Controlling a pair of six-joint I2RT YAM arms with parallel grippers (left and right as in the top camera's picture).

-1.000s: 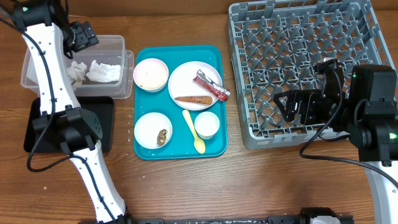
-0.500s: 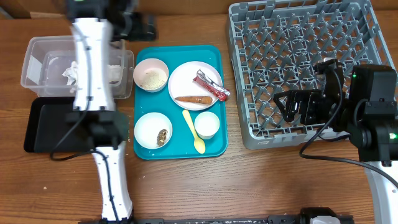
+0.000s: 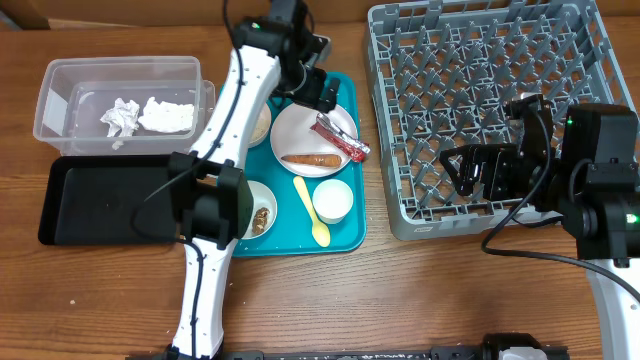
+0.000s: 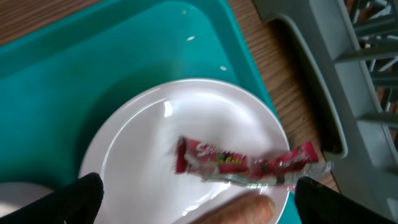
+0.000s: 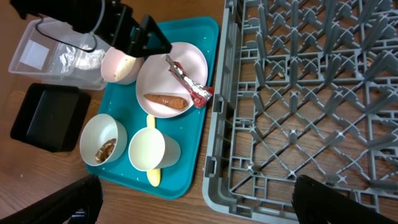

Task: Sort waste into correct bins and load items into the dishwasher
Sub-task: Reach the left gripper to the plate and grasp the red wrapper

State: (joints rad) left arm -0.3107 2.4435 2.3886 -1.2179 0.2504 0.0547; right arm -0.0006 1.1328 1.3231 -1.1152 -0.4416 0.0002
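Observation:
My left gripper (image 3: 318,92) hangs open just above the pale plate (image 4: 149,137), its fingertips (image 4: 81,198) either side of the red-and-white wrapper (image 4: 249,163) and the orange carrot stick (image 4: 245,211), touching neither. Crumpled white paper (image 3: 122,115) lies in the clear tub (image 3: 60,75); the black tray (image 3: 105,198) holds nothing. On the teal tray are a bowl with a brown lump (image 3: 262,218), a white cup (image 3: 333,200), a yellow spoon (image 3: 312,210) and a rice bowl (image 5: 118,65). My right gripper (image 3: 470,172) is open and empty over the grey dishwasher rack's (image 3: 490,100) front half.
The teal serving tray (image 3: 232,90) lies between the bins and the rack. My left arm stretches from the table's front across the black tray and the tray's left bowls. Bare wood runs along the front edge.
My left arm has swung right, from over the clear tub to above the plate on the teal tray. The right arm has not moved.

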